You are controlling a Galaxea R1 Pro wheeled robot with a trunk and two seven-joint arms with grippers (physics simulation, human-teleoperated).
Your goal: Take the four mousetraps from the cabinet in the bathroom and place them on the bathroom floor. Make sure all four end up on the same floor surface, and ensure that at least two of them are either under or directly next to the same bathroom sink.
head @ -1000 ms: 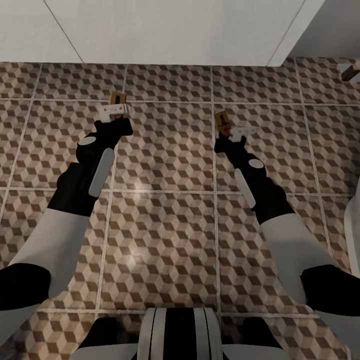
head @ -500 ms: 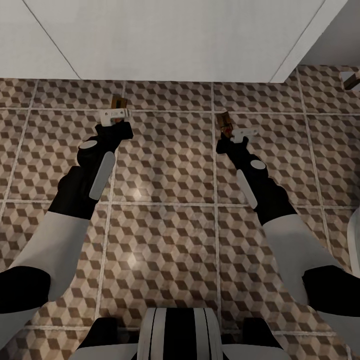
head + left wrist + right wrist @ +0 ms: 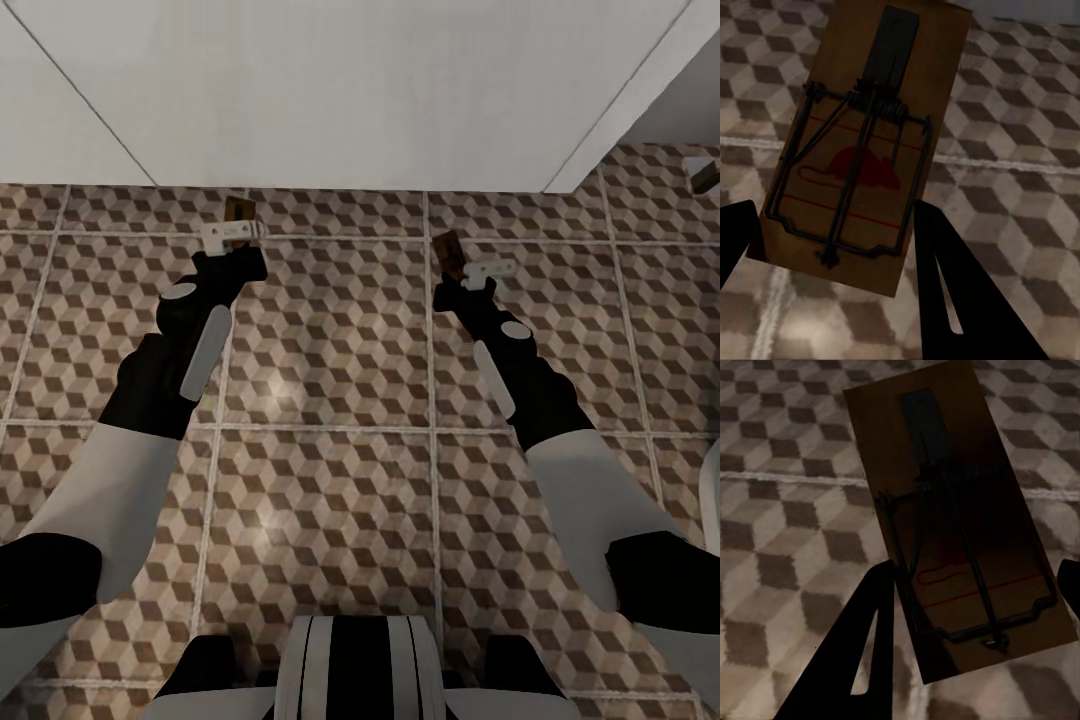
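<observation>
I can read no words, brands or numbers anywhere. The one sign I see is a red mouse outline with thin red lines printed on the board of the left trap (image 3: 862, 142). On the right trap (image 3: 960, 521) I make out only faint red lines, too dark to read.

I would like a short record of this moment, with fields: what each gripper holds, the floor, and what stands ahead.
left gripper: shut on a mousetrap, held above the floor
right gripper: shut on a second mousetrap, also held above the floor
bathroom floor: tiles with brown, beige and white cube pattern, pale grout lines
ahead: white boxy unit, its front close beyond both grippers
traps lying on floor: none seen here
</observation>
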